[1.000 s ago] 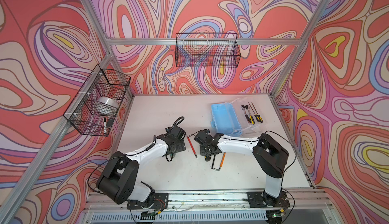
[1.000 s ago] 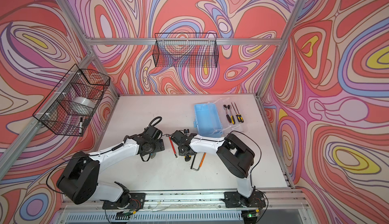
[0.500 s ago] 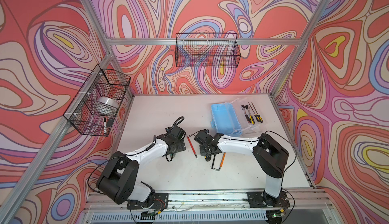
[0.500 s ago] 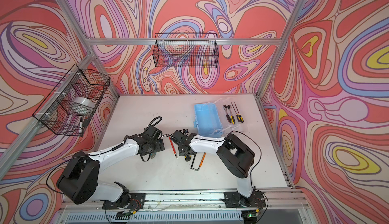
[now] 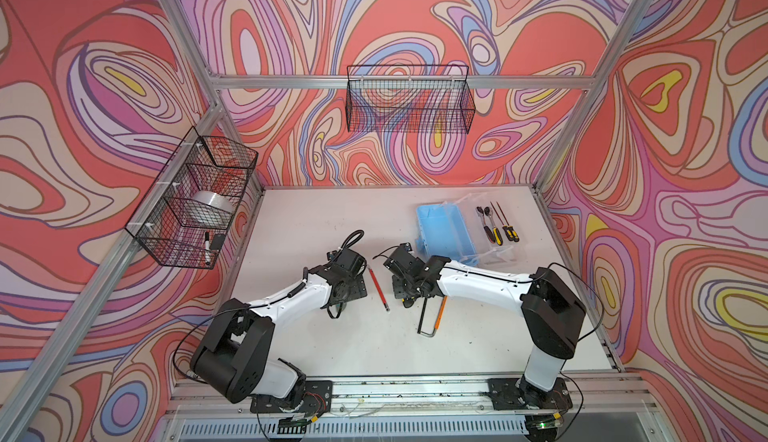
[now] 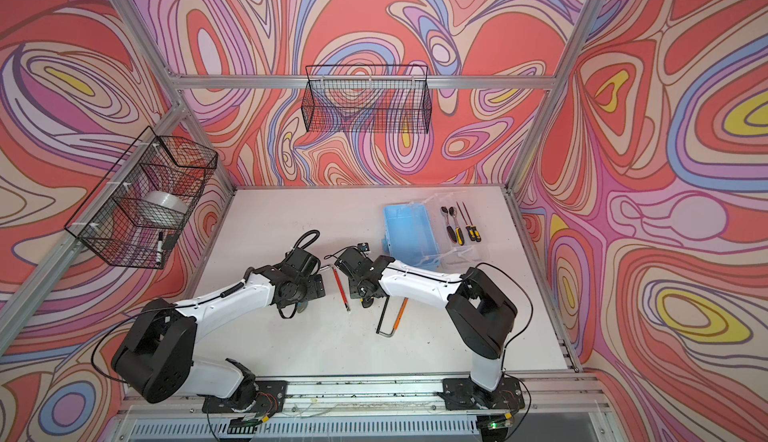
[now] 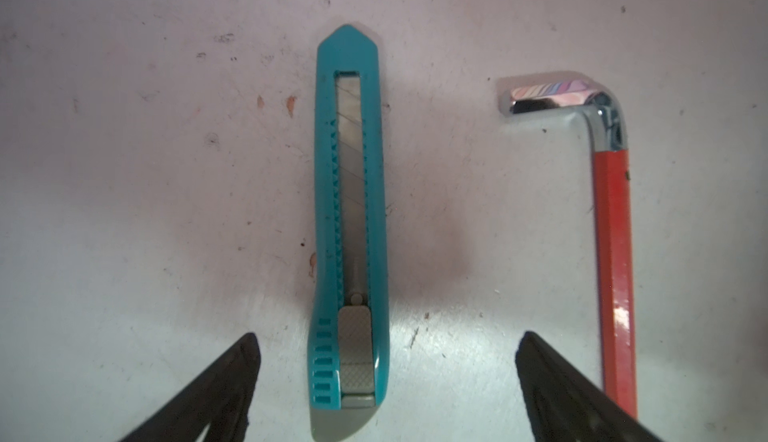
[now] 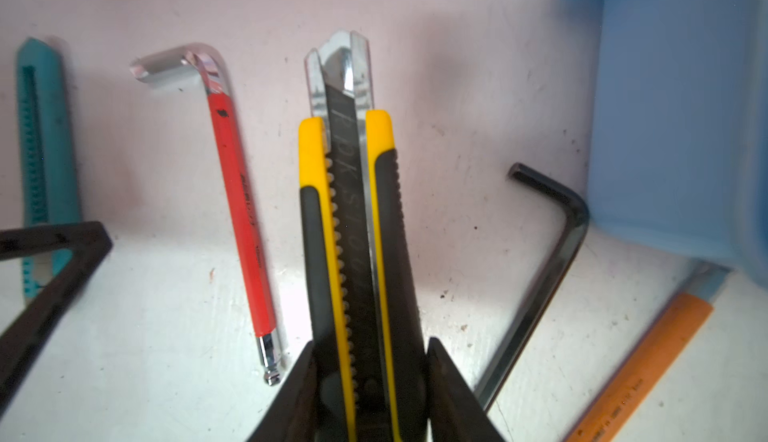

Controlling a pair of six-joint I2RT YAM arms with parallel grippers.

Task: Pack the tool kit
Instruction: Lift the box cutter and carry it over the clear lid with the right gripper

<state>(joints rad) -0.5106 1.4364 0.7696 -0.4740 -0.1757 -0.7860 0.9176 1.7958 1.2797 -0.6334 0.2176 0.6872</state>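
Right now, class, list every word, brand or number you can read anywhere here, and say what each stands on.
Blade of the yellow-and-black cutter: pale lettering, too blurred to read.
Sleeve of the red hex key: dark print, too small to read.
Side of the orange hex key: dark print, too blurred.
On the teal cutter: no text shows.

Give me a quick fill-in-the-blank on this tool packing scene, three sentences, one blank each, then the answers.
1. The right gripper grips the utility knife, whose body is black and ____.
2. The left gripper has its jaws ____, one on each side of the teal cutter.
3. The hex key lying between the knife and the teal cutter has a ____ shaft.
Missing words: yellow, open, red.
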